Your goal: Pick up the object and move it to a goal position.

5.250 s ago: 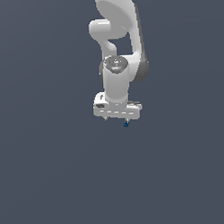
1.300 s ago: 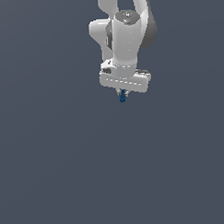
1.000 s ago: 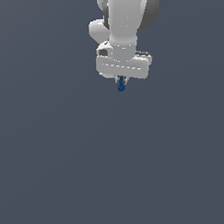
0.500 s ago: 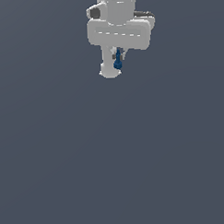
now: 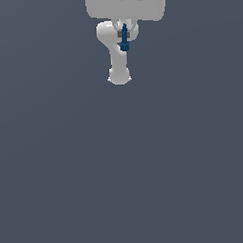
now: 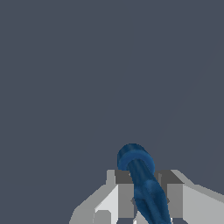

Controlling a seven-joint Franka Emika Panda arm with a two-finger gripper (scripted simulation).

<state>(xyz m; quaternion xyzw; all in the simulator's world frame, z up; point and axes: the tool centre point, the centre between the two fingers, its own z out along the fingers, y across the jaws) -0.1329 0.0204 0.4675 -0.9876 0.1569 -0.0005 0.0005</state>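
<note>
No writing or labels are showing anywhere. The gripper (image 5: 123,33) is sitting at the top edge of the exterior view, a smooth, matte white block with rounded corners, partly cut off by the frame; a white rounded part of the arm (image 5: 117,58) is hanging below it in that picture. The object (image 5: 124,38) is showing as a slim, dark blue, glossy stick, standing roughly upright between the fingers and well clear of the plain grey-blue ground (image 5: 121,183).

In the wrist view the object (image 6: 142,183) is reading as a round-ended blue rod with a slightly wider, ring-like tip, poking out past the gripper (image 6: 144,199). The jaws are clenching it from both sides, their grey, flat-faced, boxy fingers (image 6: 124,197) pressing against the rod.
</note>
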